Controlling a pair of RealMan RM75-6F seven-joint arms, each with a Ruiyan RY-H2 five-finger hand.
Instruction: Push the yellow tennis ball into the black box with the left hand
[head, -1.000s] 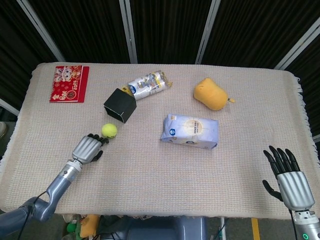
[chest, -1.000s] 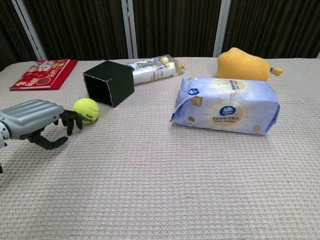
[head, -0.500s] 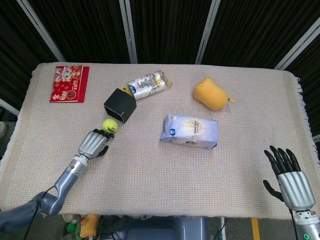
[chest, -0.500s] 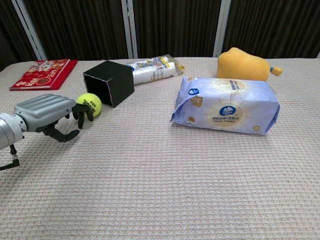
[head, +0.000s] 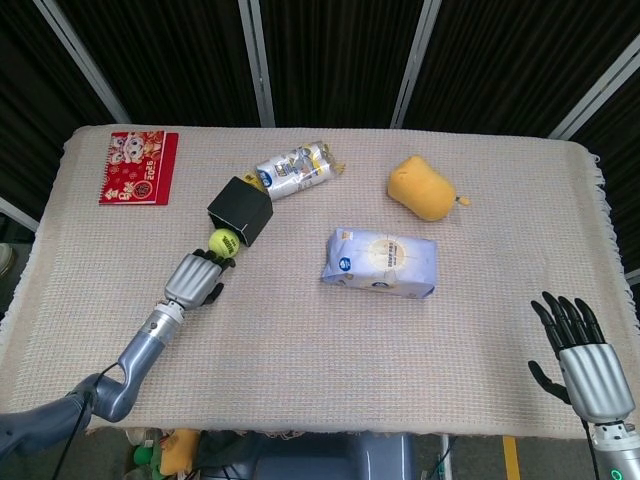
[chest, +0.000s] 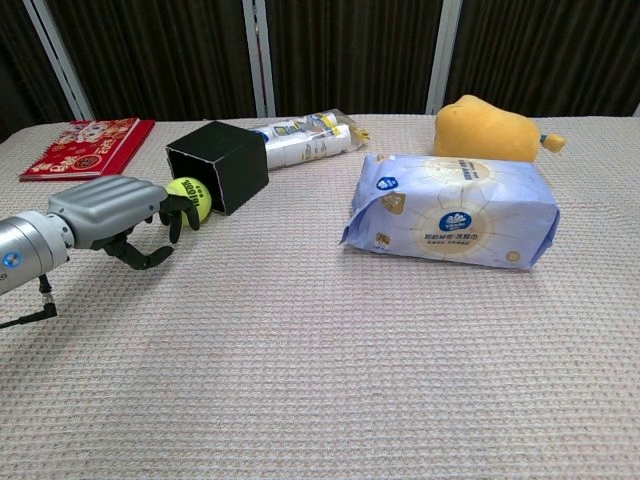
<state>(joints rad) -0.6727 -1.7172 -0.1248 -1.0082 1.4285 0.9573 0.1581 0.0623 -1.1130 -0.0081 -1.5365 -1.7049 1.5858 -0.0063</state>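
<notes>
Tennis ball (chest: 190, 196) was seen at mouth of tipped black box (chest: 219, 164), toward table's (head: 300, 350) left edge, touched by left hand's (chest: 110, 215) curled fingertips, not gripped. Step judged: nudging ball into box. Next: short forward push, kept centred. Right hand (head: 583, 358) lay spread, empty, at near right corner.

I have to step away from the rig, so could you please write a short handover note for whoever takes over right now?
Left hand: fingertips touch the tennis ball, not gripping it.
Right hand: open, idle at the near right table edge.
The ball sits at the mouth of the black box, which lies on its side.
Done: ball brought to the opening.
Left: probably nudge it fully inside, then withdraw.
</notes>
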